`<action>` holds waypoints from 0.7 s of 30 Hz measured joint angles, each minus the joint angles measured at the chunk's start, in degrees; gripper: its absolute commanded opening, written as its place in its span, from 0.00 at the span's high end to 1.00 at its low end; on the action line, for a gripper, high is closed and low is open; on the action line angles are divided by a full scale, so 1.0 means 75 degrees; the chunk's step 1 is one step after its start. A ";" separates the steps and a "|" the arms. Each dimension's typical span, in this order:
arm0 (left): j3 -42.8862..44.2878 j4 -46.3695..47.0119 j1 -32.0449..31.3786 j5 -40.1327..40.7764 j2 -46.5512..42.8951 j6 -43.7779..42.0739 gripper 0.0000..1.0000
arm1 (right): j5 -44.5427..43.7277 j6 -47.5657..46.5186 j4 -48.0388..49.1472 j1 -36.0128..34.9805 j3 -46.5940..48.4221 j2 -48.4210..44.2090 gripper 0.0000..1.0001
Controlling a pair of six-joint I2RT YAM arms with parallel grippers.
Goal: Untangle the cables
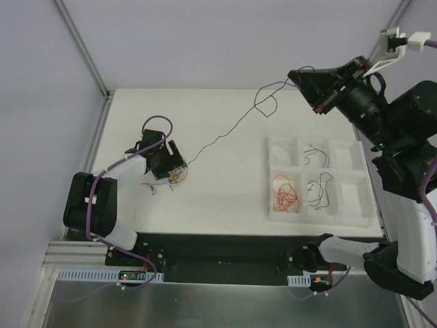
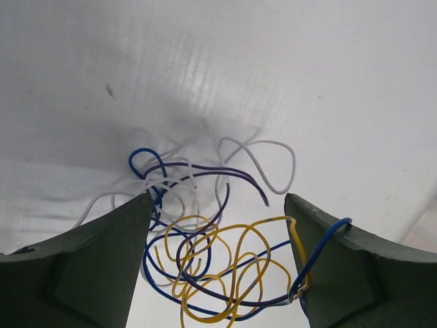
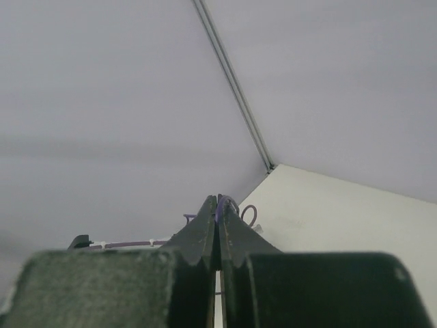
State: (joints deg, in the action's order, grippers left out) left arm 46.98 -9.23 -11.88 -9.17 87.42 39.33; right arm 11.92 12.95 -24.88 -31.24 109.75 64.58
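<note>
Well, my left claw hung low over the small messy ball of thin yellow, blue, white and purple wires. That ball lay on the flat white table, over on the left side. The claw's two dark green fingers stood wide apart, one on each side of the ball. It had hold of nothing, though a blue wire leaned on one finger.

My right claw was high up at the far right. It was squeezed tight on one long thin dark purple wire. That wire ran from the claw down to the ball, with a loop near the top.

By the right arm sat a white foam tray with little boxes. One near box held curly orange wires. Two other boxes held thin black wires.
</note>
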 measured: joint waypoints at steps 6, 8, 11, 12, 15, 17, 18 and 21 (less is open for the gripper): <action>0.0525 0.0192 0.0166 -0.0918 0.0382 -0.0108 0.22 | 0.0361 -0.0402 -0.0589 0.0003 0.2098 0.0860 1.00; 0.0644 0.0335 0.0254 -0.1032 0.0766 -0.0105 0.22 | 0.0373 -0.0428 -0.0755 0.0006 0.2760 0.1116 1.00; 0.0720 0.0484 0.0396 -0.1212 0.1212 0.0003 0.21 | 0.0516 -0.0399 -0.0746 0.0006 0.3978 0.1670 1.00; 0.0734 0.0545 0.0425 -0.1227 0.1230 0.0038 0.21 | 0.0568 -0.0376 -0.0702 0.0006 0.4220 0.1778 1.00; 0.0734 0.0571 0.0600 -0.1282 0.1230 0.0055 0.22 | 0.0685 -0.0256 -0.0533 0.0006 0.4304 0.1772 1.00; 0.0761 0.0548 0.0784 -0.1338 0.1230 0.0055 0.21 | 0.0737 -0.0146 -0.0341 0.0006 0.3981 0.1580 1.00; 0.0790 0.0513 0.0895 -0.1341 0.1212 0.0050 0.20 | 0.0758 -0.0087 -0.0256 0.0006 0.3745 0.1451 1.00; 0.0889 0.0274 0.1125 -0.1311 0.1011 0.0015 0.16 | 0.0854 -0.0012 -0.0216 0.0006 0.3378 0.1282 1.00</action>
State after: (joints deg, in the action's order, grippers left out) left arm 53.65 -7.18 -3.44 -19.00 95.00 39.44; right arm 18.33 12.86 -26.50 -31.20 135.09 74.19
